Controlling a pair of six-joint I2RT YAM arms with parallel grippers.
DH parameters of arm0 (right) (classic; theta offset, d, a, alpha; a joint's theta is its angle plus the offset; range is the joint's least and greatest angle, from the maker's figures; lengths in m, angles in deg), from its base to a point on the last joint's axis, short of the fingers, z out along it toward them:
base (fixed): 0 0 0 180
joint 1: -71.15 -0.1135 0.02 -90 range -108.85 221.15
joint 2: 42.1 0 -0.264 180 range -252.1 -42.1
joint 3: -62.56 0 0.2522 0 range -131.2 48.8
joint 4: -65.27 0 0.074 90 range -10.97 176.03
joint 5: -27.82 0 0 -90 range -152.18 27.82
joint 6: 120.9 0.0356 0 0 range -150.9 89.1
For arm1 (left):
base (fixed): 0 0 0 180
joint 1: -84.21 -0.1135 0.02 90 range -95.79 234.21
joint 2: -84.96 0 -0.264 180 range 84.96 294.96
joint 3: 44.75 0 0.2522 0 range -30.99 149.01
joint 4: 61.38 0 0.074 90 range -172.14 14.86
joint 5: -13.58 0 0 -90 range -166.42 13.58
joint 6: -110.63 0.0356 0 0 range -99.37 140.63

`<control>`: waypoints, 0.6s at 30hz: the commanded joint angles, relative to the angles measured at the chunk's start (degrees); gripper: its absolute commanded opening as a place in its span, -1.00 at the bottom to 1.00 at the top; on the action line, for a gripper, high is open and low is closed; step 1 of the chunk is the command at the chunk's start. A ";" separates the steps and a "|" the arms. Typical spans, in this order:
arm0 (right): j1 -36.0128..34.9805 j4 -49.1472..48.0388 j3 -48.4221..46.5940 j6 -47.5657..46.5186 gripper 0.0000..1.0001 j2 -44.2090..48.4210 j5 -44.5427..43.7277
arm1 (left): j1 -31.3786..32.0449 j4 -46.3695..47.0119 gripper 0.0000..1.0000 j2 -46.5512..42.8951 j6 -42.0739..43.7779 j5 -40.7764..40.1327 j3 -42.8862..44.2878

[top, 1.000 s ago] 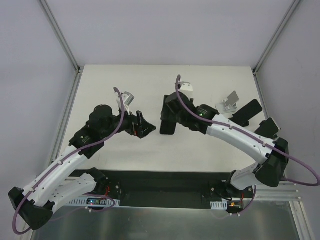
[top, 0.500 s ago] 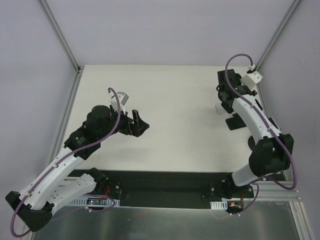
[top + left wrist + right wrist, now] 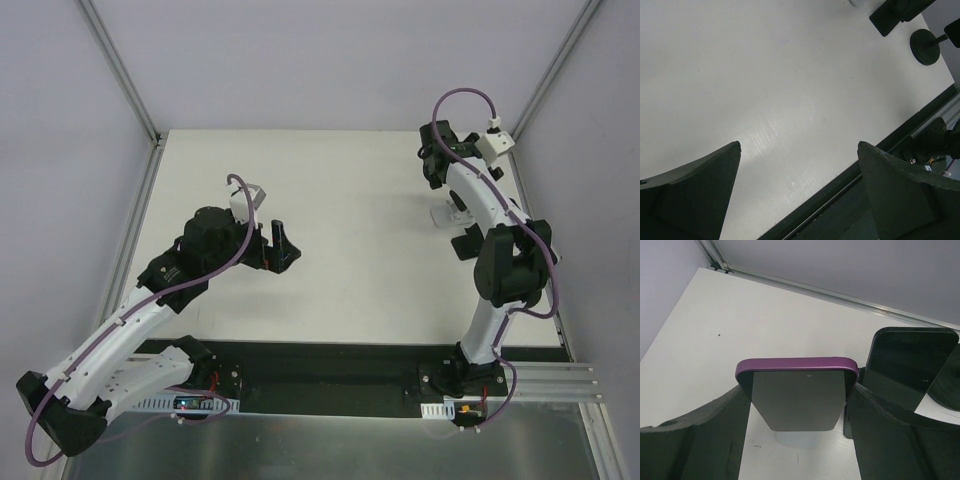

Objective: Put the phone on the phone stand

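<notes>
My right gripper (image 3: 437, 165) (image 3: 797, 400) is shut on a phone in a purple case (image 3: 799, 392), gripped by its two long edges and held screen-up above the far right of the table. Right beside it stands another stand (image 3: 912, 367), a glossy black tilted plate. It also shows in the top view (image 3: 466, 243), partly under my right arm, and in the left wrist view (image 3: 888, 18). My left gripper (image 3: 280, 245) (image 3: 799, 145) is open and empty over the middle left of the table.
The phone stand, a small pale silver bracket (image 3: 447, 212) (image 3: 805, 437), sits on the table directly below the held phone. A black round disc on a stem (image 3: 925, 46) stands near the black stand. The frame rail (image 3: 805, 287) and grey walls are close behind.
My right arm has swung from the table's middle to the far right, carrying the phone, and now holds it over the silver bracket. My left arm has barely shifted.
</notes>
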 commanded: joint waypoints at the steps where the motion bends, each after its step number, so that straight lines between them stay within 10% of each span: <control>1: 0.16 3.99 -2.47 6.83 -0.99 -1.69 -6.11 | 0.20 1.11 0.98 1.56 2.69 -0.29 1.55; 18: 1.39 3.29 0.52 15.19 -0.99 -5.11 -6.29 | 0.11 3.40 0.98 3.67 3.22 1.99 1.20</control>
